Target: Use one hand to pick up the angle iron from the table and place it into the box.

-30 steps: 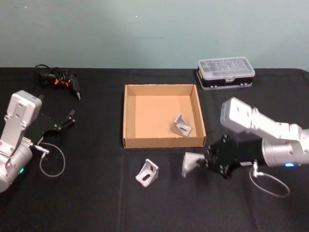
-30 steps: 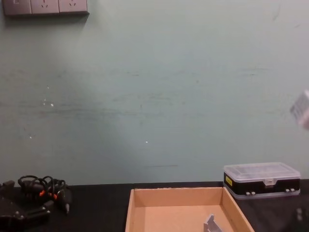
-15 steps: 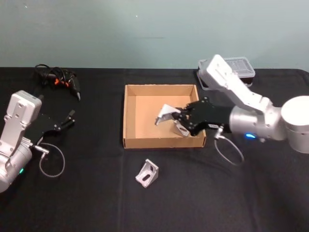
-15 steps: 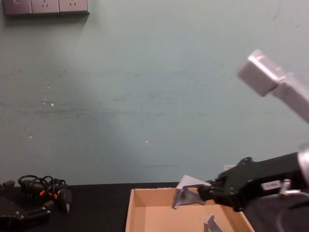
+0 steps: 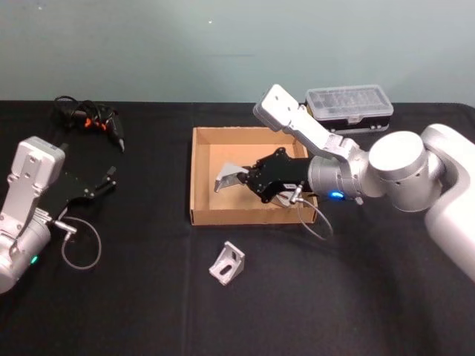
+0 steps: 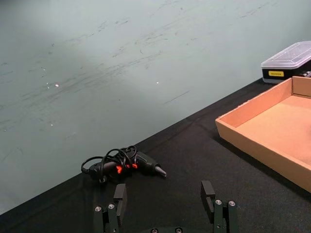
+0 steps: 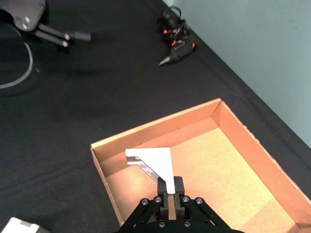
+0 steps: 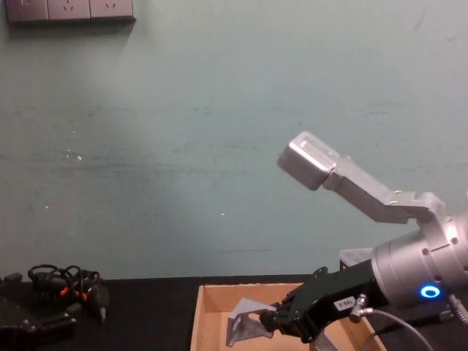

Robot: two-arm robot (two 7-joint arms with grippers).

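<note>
1. Head view: the right gripper (image 5: 249,178) reaches in from 3 o'clock over the box (image 5: 194,178), its jaws pinching an angle iron (image 5: 226,176) above the 9 o'clock side of the box's floor. I cannot tell whether the iron touches the floor. A second angle iron (image 5: 226,265) lies on the table (image 5: 148,311) at 6 o'clock from the box, apart from it. The plastic case (image 5: 347,107) sits at 1 o'clock and a power tool (image 5: 93,121) at 10 o'clock. The left gripper (image 5: 104,182) is parked at 9 o'clock, well apart from the box.
2. Left wrist view: the left gripper (image 6: 164,194) has its jaws spread over bare table, with the power tool (image 6: 121,165) beyond it.
3. Right wrist view: the jaws are pressed on one flange of the angle iron (image 7: 153,162), which hangs over the box (image 7: 155,126) near a corner.
4. Chest view: the right gripper (image 8: 274,318) comes in from 4 o'clock and holds the angle iron (image 8: 245,325) within the box (image 8: 219,292) walls.
</note>
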